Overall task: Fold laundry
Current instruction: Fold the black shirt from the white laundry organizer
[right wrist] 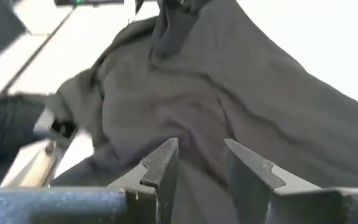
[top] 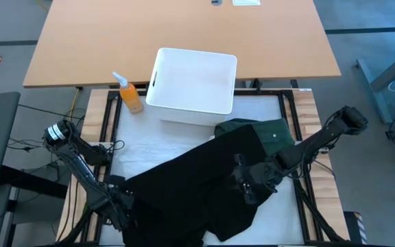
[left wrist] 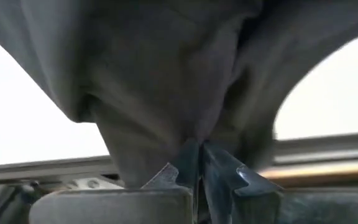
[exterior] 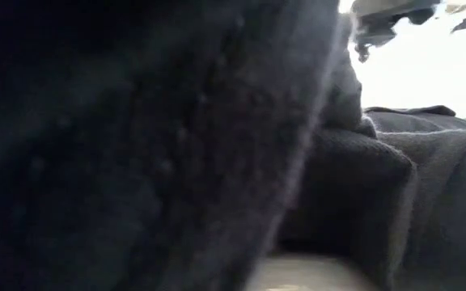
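Left tool (left wrist: 197,163) pinching black garment (top: 197,178) edge.

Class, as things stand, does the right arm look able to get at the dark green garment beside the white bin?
Probably yes. The dark green garment lies right beside the right gripper, partly under the black garment, and nothing stands between them.

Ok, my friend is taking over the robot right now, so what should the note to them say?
Left claw: shut on the black garment at the table's near-left edge.
Right claw: fingers apart over the black garment's middle; whether it grips cloth can't be told.
Things: the black garment lies spread diagonally across the table; a dark green garment is bunched beside the white bin. An orange bottle stands left of the bin.
Done: nothing looks neatly folded.
Left: fold both garments.
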Action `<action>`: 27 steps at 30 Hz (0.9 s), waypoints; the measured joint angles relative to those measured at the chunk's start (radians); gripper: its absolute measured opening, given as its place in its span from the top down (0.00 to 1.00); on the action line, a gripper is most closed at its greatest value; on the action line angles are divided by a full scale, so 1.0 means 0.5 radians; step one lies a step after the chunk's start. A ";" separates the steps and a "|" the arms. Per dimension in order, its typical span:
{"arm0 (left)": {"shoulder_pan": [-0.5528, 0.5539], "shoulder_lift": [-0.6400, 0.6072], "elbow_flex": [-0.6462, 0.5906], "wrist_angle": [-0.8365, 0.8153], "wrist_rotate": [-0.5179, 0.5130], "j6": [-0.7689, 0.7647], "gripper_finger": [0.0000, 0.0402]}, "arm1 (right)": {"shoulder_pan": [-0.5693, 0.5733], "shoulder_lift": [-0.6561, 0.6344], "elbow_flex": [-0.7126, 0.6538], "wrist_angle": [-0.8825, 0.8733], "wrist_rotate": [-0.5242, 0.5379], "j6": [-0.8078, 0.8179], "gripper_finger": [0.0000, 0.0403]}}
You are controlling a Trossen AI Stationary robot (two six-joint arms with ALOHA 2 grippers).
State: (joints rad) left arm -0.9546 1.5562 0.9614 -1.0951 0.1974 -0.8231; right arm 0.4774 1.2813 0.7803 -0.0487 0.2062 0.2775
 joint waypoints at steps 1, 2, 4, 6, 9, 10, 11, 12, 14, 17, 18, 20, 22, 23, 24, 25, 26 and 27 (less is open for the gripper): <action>0.000 0.000 0.019 -0.001 0.029 -0.002 1.00 | -0.014 0.037 0.000 0.081 0.000 0.004 0.62; -0.001 0.000 0.042 0.005 0.056 -0.003 1.00 | -0.033 0.087 0.000 0.171 0.000 0.005 0.62; -0.002 0.000 0.083 0.008 0.085 0.000 1.00 | -0.081 0.217 0.000 0.384 0.000 -0.017 0.62; -0.002 0.000 0.109 0.007 0.115 0.021 1.00 | -0.138 0.381 0.001 0.631 0.000 -0.044 0.62; -0.002 0.000 0.111 0.000 0.152 -0.003 1.00 | -0.241 0.668 0.066 0.902 -0.001 -0.062 0.62; -0.002 0.000 0.112 -0.013 0.169 -0.012 1.00 | -0.277 0.767 0.111 0.957 0.000 -0.064 0.62; -0.002 0.000 0.112 -0.031 0.183 -0.025 1.00 | -0.313 0.864 0.167 0.997 -0.001 -0.066 0.62; -0.002 0.000 0.111 -0.055 0.188 -0.042 1.00 | -0.347 0.953 0.233 1.012 0.001 -0.076 0.62; -0.002 0.000 0.112 -0.105 0.189 -0.070 1.00 | -0.415 1.118 0.390 0.980 0.002 -0.094 0.62; -0.002 0.000 0.101 -0.151 0.202 -0.131 1.00 | -0.501 1.320 0.633 0.820 0.002 -0.117 0.62; -0.002 0.000 0.093 -0.152 0.210 -0.155 1.00 | -0.527 1.378 0.714 0.743 0.003 -0.130 0.62; -0.006 0.000 0.083 -0.138 0.230 -0.183 1.00 | -0.574 1.481 0.856 0.578 0.004 -0.149 0.62; -0.017 0.000 0.069 -0.123 0.279 -0.211 1.00 | -0.616 1.558 0.957 0.466 0.016 -0.153 0.63; -0.025 0.000 0.067 -0.122 0.310 -0.214 1.00 | -0.635 1.592 0.986 0.434 0.035 -0.153 0.63; -0.035 0.000 0.067 -0.122 0.336 -0.214 1.00 | -0.653 1.615 1.006 0.412 0.061 -0.149 0.64; -0.046 0.000 0.065 -0.122 0.355 -0.215 1.00 | -0.670 1.636 1.015 0.392 0.080 -0.137 0.64; -0.057 0.000 0.064 -0.121 0.373 -0.214 1.00 | -0.685 1.646 1.016 0.361 0.099 -0.119 0.65; -0.069 0.000 0.064 -0.118 0.384 -0.215 1.00 | -0.698 1.661 1.016 0.334 0.115 -0.091 0.66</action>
State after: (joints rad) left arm -0.9889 1.5562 0.9936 -1.1542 0.3892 -0.9306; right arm 0.1285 2.1118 1.2884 0.1185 0.2635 0.2322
